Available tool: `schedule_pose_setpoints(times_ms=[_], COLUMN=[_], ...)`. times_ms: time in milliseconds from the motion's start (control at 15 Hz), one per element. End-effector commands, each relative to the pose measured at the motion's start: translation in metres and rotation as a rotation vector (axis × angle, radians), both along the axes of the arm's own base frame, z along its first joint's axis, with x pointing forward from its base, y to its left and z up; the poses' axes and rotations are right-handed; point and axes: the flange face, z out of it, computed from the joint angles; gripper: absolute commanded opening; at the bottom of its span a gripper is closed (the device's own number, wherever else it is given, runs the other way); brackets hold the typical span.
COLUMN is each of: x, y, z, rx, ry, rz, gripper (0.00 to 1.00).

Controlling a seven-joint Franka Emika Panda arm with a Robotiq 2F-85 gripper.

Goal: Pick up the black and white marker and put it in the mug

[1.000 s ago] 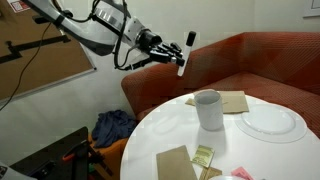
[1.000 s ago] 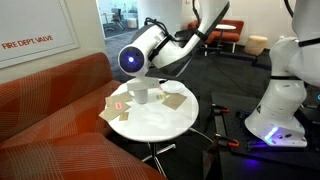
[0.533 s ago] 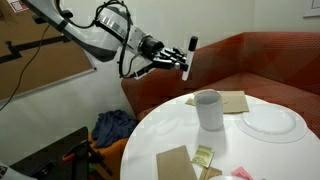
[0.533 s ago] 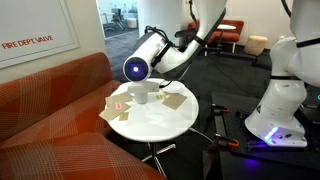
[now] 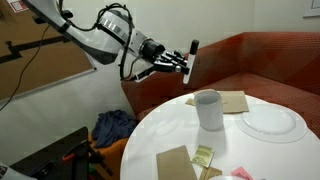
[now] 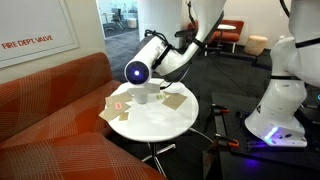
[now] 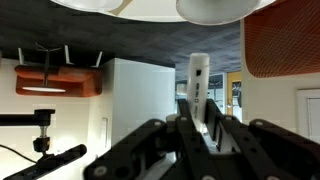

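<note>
Black and white marker (image 5: 190, 57) sits clamped between jaws.

Your gripper (image 5: 183, 63) slides on toward the mug (image 5: 208, 108) and sinks a little lower than a second ago. The black and white marker (image 5: 190, 60) in its grip keeps about the same slight slant.

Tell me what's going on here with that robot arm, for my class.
The robot arm's hand grips the black and white marker, holding it roughly upright in the air, apart from the white mug. The mug stands on the round white table beside a plate. The marker is not yet in it.
</note>
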Motion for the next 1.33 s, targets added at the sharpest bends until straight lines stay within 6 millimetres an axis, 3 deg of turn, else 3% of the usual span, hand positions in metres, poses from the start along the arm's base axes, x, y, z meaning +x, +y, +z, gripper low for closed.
schedule_pose_setpoints(times_ms=[0,333,867,933,1267], x=[-0.001,-0.002,0.002,0.014,0.031], y=[-0.002,-0.011,-0.014,-0.013,-0.015], z=[0.002,-0.004,-0.041,-0.03,-0.031], rx=[-0.049,-0.163,-0.158,-0.161,-0.153], ry=[-0.034,-0.1,-0.181,-0.177,-0.195], rz=[-0.029,-0.067,-0.081,-0.081,-0.082], gripper=[0.05,0.05,0.05,0.05,0.05])
